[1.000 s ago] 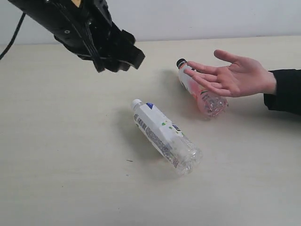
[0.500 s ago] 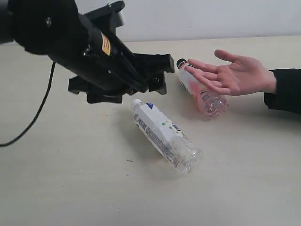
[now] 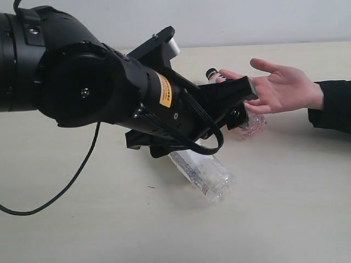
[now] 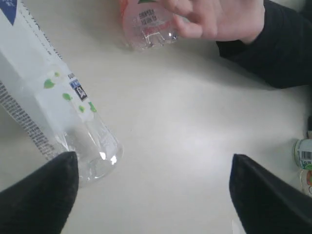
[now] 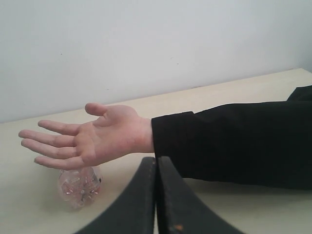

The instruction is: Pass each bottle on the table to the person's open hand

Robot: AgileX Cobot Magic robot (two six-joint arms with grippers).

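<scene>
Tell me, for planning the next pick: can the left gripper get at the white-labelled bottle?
Probably yes: the left gripper hangs open close above the white-labelled bottle, with nothing between them; the pink bottle lies apart.

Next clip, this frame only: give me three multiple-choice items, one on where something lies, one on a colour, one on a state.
1. Where does the pink-tinted bottle lie?
A) on its side on the table, beneath the fingers of the person's open hand
B) upright at the table's near edge
C) inside a closed fist

2. What colour is that bottle's cap?
A) white
B) black
C) red

3. How does the right claw stand?
A) wide open
B) shut on a bottle
C) shut, holding nothing

Key:
1 A, the right wrist view shows its base on the table below the fingers.
2 B, the exterior view shows a black cap beside the fingertips.
3 C, its two fingers meet with nothing between them.
</scene>
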